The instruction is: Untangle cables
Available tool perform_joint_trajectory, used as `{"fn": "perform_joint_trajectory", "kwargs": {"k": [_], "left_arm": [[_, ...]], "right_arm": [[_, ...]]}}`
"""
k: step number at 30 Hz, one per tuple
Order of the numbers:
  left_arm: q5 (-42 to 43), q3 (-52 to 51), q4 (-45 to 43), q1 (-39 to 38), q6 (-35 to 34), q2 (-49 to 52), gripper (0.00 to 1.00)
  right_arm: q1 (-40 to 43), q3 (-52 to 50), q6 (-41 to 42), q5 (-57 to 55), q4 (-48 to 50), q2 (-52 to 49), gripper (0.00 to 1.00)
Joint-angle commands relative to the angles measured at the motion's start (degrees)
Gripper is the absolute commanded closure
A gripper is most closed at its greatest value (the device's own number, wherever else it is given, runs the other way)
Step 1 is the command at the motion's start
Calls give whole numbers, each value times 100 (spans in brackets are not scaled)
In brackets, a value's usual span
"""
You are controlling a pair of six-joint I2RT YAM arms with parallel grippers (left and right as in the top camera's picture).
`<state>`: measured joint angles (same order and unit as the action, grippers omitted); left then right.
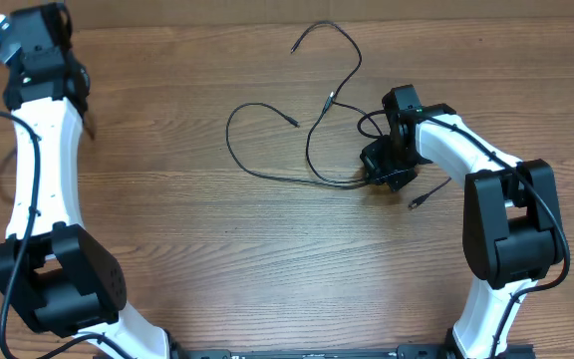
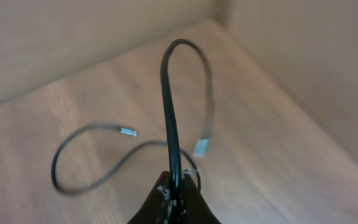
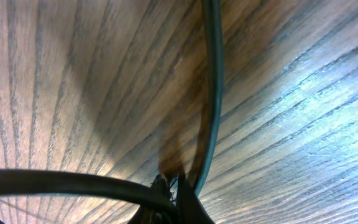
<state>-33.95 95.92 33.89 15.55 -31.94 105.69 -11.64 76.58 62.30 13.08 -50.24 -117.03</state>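
Thin black cables (image 1: pixel 312 150) loop across the middle of the wooden table (image 1: pixel 217 249), with small plug ends at the back and right. My right gripper (image 1: pixel 382 175) is down on the table at their right side. In the right wrist view its fingertips (image 3: pixel 178 180) are shut, and a cable (image 3: pixel 213 74) runs right into them. In the left wrist view my left gripper (image 2: pixel 176 177) is shut on another cable (image 2: pixel 166 93). That cable arches up and hangs back down, its two plug ends (image 2: pixel 128 131) in the air above the table. It does not show in the overhead view.
My left arm (image 1: pixel 43 150) stands along the table's far left edge. The right arm (image 1: pixel 506 219) fills the right side. A thicker black cord (image 3: pixel 61 183) crosses low in the right wrist view. Beige walls (image 2: pixel 291 50) meet at a table corner in the left wrist view.
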Motion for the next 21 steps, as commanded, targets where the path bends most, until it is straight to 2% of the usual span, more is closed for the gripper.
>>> {"fn": "perform_joint_trajectory", "kwargs": {"k": [1, 12, 14, 15, 16, 19, 20, 21], "left_arm": [[-352, -258, -44, 275, -302, -4, 96], [428, -695, -269, 603, -302, -4, 96], [649, -695, -267, 597, -304, -4, 93], [776, -695, -264, 597, -304, -4, 87], [929, -695, -264, 595, -302, -2, 75], [1281, -695, -267, 586, -302, -4, 27], [1377, -695, -269, 584, -302, -4, 15], [1462, -695, -278, 579, -299, -4, 9]], "right_arm": [[122, -420, 70, -1110, -153, -597, 96], [122, -420, 70, -1110, -107, -597, 96], [122, -420, 70, -1110, -105, -597, 96], [122, -420, 70, -1108, -103, -597, 96], [122, -420, 70, -1108, -103, -597, 96], [122, -420, 70, -1108, -105, -597, 96], [122, -420, 70, -1108, -107, -597, 96], [122, -420, 70, -1108, -105, -597, 96]]}}
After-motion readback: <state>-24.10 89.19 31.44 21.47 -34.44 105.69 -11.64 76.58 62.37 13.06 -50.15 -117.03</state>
